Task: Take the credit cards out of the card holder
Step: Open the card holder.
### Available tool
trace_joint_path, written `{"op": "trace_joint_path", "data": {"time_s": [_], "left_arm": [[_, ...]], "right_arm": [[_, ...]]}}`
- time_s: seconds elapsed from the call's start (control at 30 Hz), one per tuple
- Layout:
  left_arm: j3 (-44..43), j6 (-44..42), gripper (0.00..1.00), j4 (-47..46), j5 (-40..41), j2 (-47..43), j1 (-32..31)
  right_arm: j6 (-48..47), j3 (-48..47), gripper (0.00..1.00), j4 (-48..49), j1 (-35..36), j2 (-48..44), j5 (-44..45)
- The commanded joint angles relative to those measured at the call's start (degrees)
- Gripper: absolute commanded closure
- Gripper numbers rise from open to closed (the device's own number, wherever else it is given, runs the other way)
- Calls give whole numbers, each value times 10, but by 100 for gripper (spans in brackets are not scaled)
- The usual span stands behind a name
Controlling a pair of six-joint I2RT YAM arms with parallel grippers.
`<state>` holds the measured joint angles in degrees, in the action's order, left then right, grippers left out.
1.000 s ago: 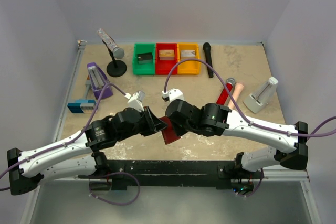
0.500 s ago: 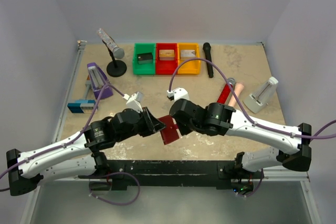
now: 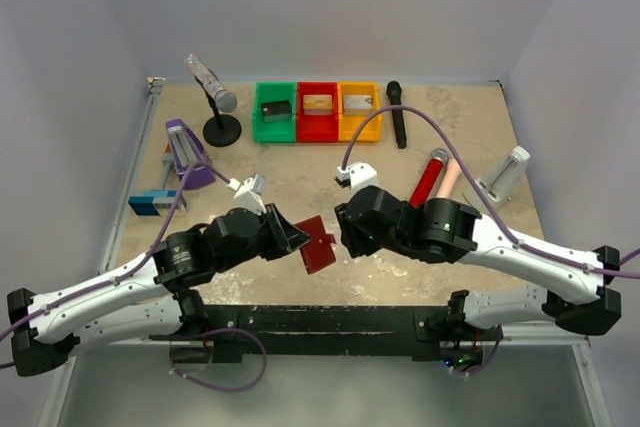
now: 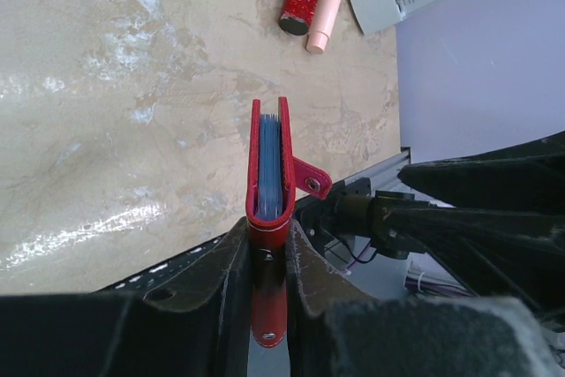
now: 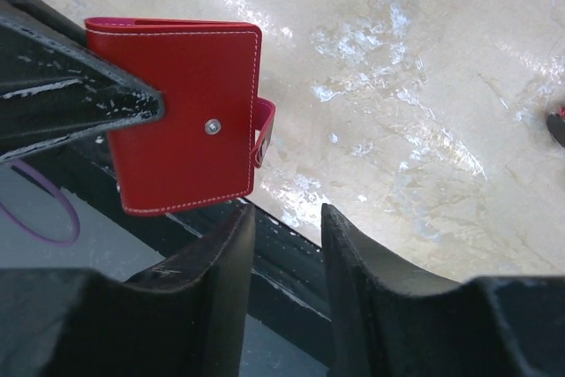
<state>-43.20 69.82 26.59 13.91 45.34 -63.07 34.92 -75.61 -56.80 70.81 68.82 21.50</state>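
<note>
The card holder [image 3: 318, 244] is a dark red folded wallet held up over the table's near edge, with my left gripper [image 3: 295, 239] shut on its spine end. In the left wrist view the card holder [image 4: 269, 174] stands edge-on between my fingers [image 4: 231, 262]. Its light blue pockets show in the slit and its tab strap [image 4: 311, 181] hangs loose to the right. The credit cards are hidden inside. My right gripper [image 3: 345, 237] stands open just right of the wallet, apart from it. In the right wrist view the card holder [image 5: 181, 112] lies up and left of my right gripper [image 5: 287, 218], whose jaws hold nothing.
A red glitter microphone [image 3: 428, 177] and a pink cylinder [image 3: 450, 175] lie behind my right arm, beside a grey metronome [image 3: 500, 179]. Green [image 3: 275, 112], red [image 3: 318, 112] and orange [image 3: 359, 110] bins line the back. A purple metronome [image 3: 185, 152] stands at the left.
My right gripper has opened, let go of the card holder and drawn back to the right. The left gripper keeps its hold; the wallet has shifted slightly.
</note>
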Motion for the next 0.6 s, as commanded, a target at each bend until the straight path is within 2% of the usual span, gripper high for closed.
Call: {"op": "trace_joint_path", "data": {"time_s": [0.0, 0.1, 0.2, 0.37, 0.57], "left_arm": [[3, -55, 100, -3, 15, -10, 5], [17, -146, 100, -57, -22, -14, 5], [69, -214, 100, -171, -85, -38, 5], [147, -204, 100, -282, -96, -104, 8], [149, -220, 100, -282, -105, -133, 9]], "right_arm": [[-37, 12, 56, 46, -1, -48, -24], [-87, 48, 52, 124, 0, -77, -121], [-99, 92, 56, 206, 0, -109, -186], [-113, 100, 60, 217, 0, -106, -252], [-112, 117, 67, 199, -1, -89, -262]]}}
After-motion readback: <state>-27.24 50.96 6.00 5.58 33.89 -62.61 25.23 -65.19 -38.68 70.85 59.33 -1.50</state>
